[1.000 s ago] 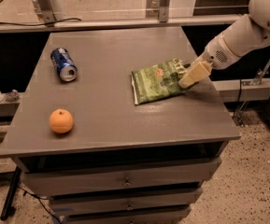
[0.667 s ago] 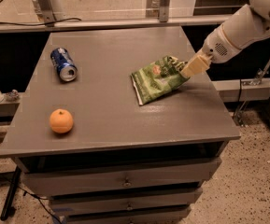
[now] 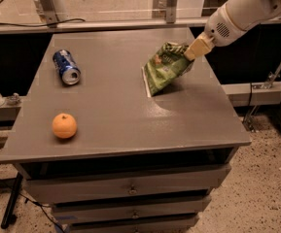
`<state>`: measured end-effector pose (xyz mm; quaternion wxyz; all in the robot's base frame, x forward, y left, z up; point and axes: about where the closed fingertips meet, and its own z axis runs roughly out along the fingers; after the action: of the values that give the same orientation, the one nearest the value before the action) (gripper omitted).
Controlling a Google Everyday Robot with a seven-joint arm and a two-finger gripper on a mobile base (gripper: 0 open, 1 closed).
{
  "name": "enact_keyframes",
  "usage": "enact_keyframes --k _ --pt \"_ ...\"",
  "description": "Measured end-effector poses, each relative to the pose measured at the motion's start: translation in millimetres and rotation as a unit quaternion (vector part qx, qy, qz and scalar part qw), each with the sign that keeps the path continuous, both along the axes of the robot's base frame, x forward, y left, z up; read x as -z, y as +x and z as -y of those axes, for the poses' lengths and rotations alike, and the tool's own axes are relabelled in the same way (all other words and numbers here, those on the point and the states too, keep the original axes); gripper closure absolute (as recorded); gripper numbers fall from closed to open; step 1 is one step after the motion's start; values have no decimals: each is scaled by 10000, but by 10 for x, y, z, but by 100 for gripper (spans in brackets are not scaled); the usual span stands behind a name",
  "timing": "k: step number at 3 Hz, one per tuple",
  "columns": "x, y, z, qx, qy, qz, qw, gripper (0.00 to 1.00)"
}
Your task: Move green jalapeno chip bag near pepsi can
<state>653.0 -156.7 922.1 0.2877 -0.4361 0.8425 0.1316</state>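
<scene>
The green jalapeno chip bag [image 3: 165,68] is a crinkled green foil bag on the right half of the grey table [image 3: 120,120]. Its right end is raised off the surface and its lower left corner still touches the table. My gripper [image 3: 192,51] comes in from the upper right and is shut on the bag's upper right edge. The pepsi can [image 3: 66,67], dark blue with silver ends, lies on its side at the table's far left, well apart from the bag.
A round orange fruit [image 3: 64,125] sits near the table's front left. Drawers [image 3: 130,191] run under the tabletop. A metal frame with posts [image 3: 171,4] stands behind the table. The table's right edge is close to the bag.
My gripper has risen and moved back a little, lifting the bag's right end off the table. The can and the orange have not moved.
</scene>
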Motion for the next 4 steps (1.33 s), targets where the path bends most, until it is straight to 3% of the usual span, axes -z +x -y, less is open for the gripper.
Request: enact_keyframes --k 1,2,4 --pt "-224 205 -176 418 146 140 9989 100" --pt "-350 331 -471 570 269 167 9979 100" --pt "-365 305 -1250 233 322 87 9992 100"
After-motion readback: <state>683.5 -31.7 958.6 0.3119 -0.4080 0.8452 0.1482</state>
